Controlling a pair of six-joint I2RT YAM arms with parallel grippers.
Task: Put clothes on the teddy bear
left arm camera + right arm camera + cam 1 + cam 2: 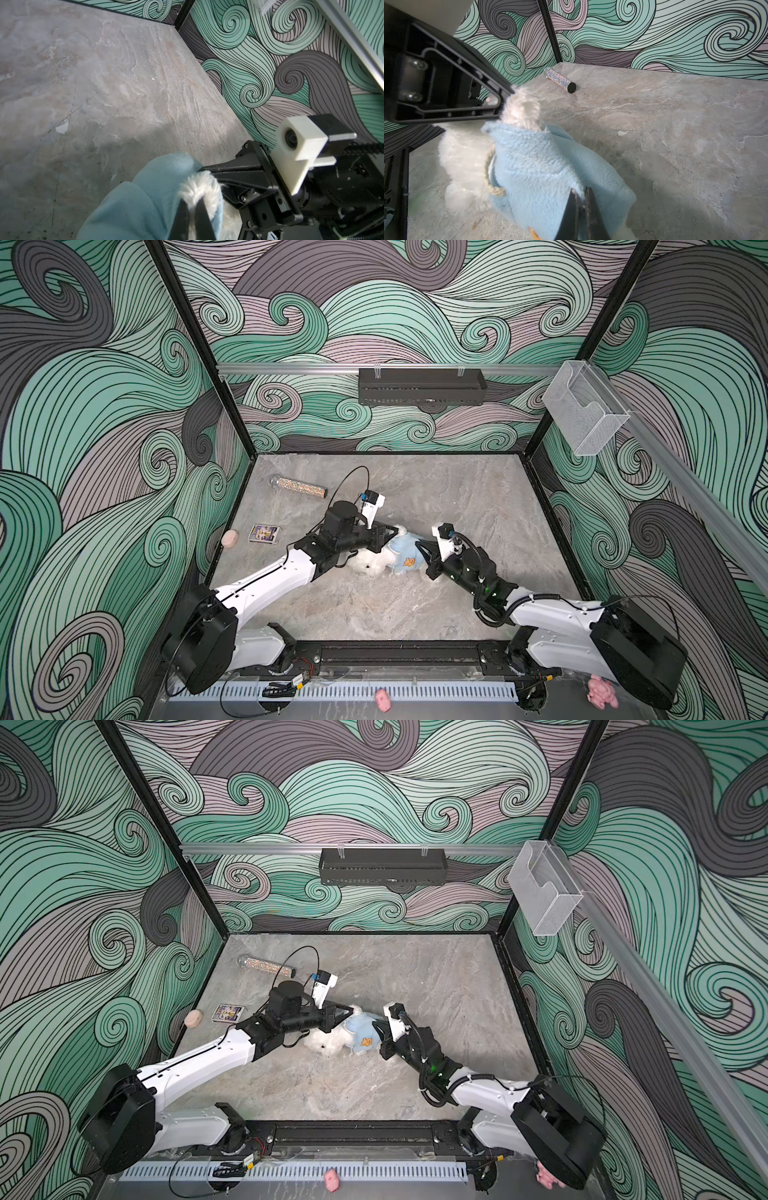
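Centrally on the grey marbled tabletop, a fluffy white plush teddy bear lies between two robot arms, partly wearing a light blue fleece jacket with a small orange bear patch

The step in hand looks like drawing a furry white paw out through a jacket sleeve. To do it well, the two arms would likely pull gently in opposite directions along the line of the sleeve, one anchoring the fabric so it slides over the limb instead of bunching. The pinch on the paw seems to catch mostly fur, so a hard tug could slip free

The left gripper is clenched on the tip of that paw, where it pokes out of the blue sleeve opening. The right gripper is clenched on a fold of the jacket a short way from the left gripper. In both top views the bear's clothed middle sits directly between the two sets of jaws, while its bare white fur spreads under the left arm's wrist, toward the front of the table
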